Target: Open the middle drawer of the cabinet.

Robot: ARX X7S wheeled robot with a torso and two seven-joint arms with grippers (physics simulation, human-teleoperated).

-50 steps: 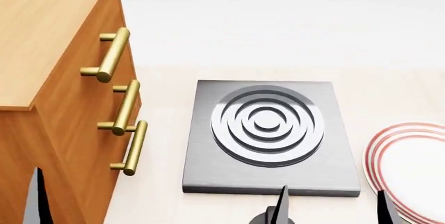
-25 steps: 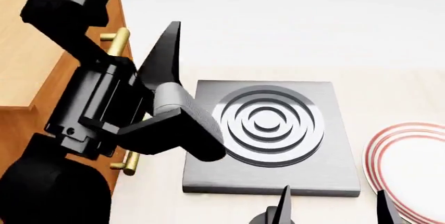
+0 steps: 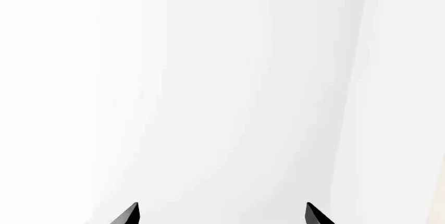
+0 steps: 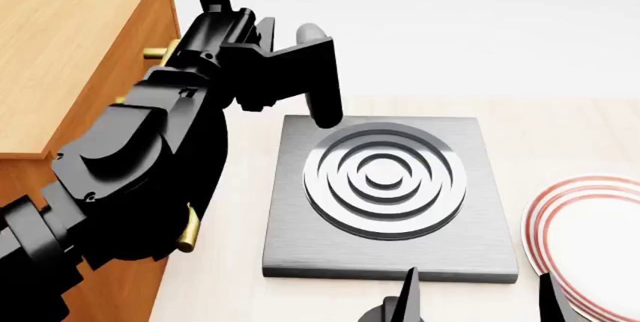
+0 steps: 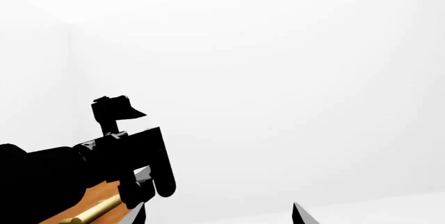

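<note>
The left pincer [image 4: 318, 75] is raised in front of the cabinet [image 4: 70, 45], fingers apart and gripping nothing, with only blank white showing between its tips in the left wrist view. The right pincer [image 4: 478, 298] sits low at the near edge of the worktop [image 4: 560, 120], tips apart and empty. The cabinet stands at the worktop's left edge; the left arm hides most of its brass handles, so the middle drawer cannot be picked out. This looks like the approach step: next, the left pincer must swing toward the drawer fronts, line up across the middle handle, close, then pull outward.
</note>
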